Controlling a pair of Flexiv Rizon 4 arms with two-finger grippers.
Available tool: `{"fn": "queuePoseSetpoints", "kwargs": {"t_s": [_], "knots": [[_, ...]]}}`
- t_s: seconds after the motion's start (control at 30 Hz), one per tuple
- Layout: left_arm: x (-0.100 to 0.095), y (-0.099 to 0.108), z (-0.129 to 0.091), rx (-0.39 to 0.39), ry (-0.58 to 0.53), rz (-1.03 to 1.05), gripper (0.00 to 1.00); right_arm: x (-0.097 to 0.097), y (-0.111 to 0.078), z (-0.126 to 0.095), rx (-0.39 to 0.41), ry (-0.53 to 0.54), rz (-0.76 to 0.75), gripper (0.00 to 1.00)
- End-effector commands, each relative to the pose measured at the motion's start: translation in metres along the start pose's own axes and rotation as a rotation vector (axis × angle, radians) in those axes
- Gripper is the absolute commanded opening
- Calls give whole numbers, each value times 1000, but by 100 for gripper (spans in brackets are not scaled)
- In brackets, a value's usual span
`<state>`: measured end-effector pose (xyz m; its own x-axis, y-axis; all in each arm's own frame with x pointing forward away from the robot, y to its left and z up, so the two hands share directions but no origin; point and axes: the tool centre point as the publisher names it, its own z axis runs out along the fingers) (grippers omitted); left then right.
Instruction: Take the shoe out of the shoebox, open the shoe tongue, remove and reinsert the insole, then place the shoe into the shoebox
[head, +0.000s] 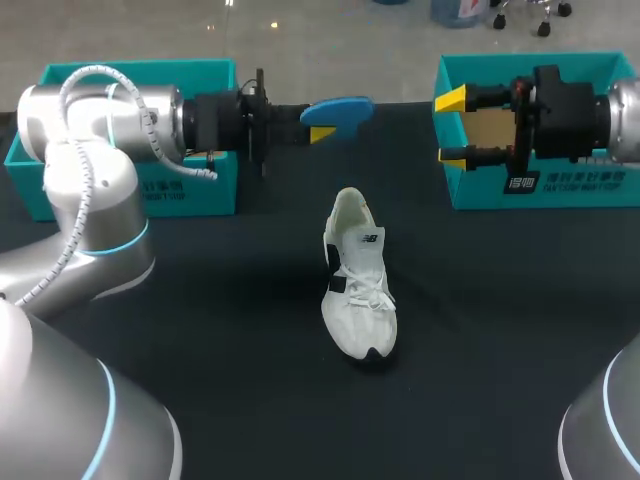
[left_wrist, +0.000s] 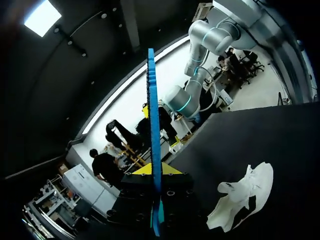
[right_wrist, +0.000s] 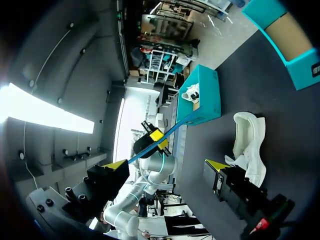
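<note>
A white shoe (head: 360, 290) is seen lying on the black surface (head: 200, 330) about midway between the two arms, its heel opening turned toward the far edge and its dark-tipped toe toward the near edge. A dark logo and a small black tag are carried on the shoe's side, but too small for any lettering to be made out. The shoe is set well apart from both boxes, with dark surface showing on every side of it. A teal shoebox (head: 205, 190) is placed at the far left, partly hidden behind the left arm (head: 90, 150), and dark print is borne on its front. In the right wrist view a white object (right_wrist: 192, 92) is seen lying inside this box (right_wrist: 207, 95). A second teal shoebox (head: 560, 190), open and brown inside, is placed at the far right, with a black label on its front wall. The left jaws are closed on a blue insole (head: 338, 110), which is held in the air above the far part of the surface, beside the left box. In the left wrist view the insole (left_wrist: 152, 125) is seen edge-on, pinched between the yellow tips, with the shoe (left_wrist: 245, 195) lying off to one side below. The right jaws are held wide apart in front of the right box, with nothing between them, at the end of the right arm (head: 570, 105).
</note>
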<state>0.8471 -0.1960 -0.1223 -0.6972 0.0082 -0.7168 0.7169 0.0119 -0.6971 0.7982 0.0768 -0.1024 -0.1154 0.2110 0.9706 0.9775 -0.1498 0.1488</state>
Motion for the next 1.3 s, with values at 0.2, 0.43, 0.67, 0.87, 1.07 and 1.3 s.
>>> {"fn": "queuePoseSetpoints", "kwargs": {"t_s": [0.2, 0.43, 0.67, 0.87, 1.07, 1.3], "knots": [[3, 5, -1, 66, -28, 150, 0, 0, 0, 1, -1, -1, 0, 100], [3, 5, -1, 66, -28, 150, 0, 0, 0, 1, -1, -1, 0, 100], [4, 1, -7, 92, -18, 273, 0, 0, 0, 1, -1, -1, 0, 100], [5, 5, -10, 87, 81, 443, 0, 0, 0, 1, -1, -1, 0, 100], [4, 8, -12, 33, 159, 629, 0, 0, 0, 1, -1, -1, 0, 100], [4, 8, -12, 33, 159, 629, 0, 0, 0, 1, -1, -1, 0, 100]]}}
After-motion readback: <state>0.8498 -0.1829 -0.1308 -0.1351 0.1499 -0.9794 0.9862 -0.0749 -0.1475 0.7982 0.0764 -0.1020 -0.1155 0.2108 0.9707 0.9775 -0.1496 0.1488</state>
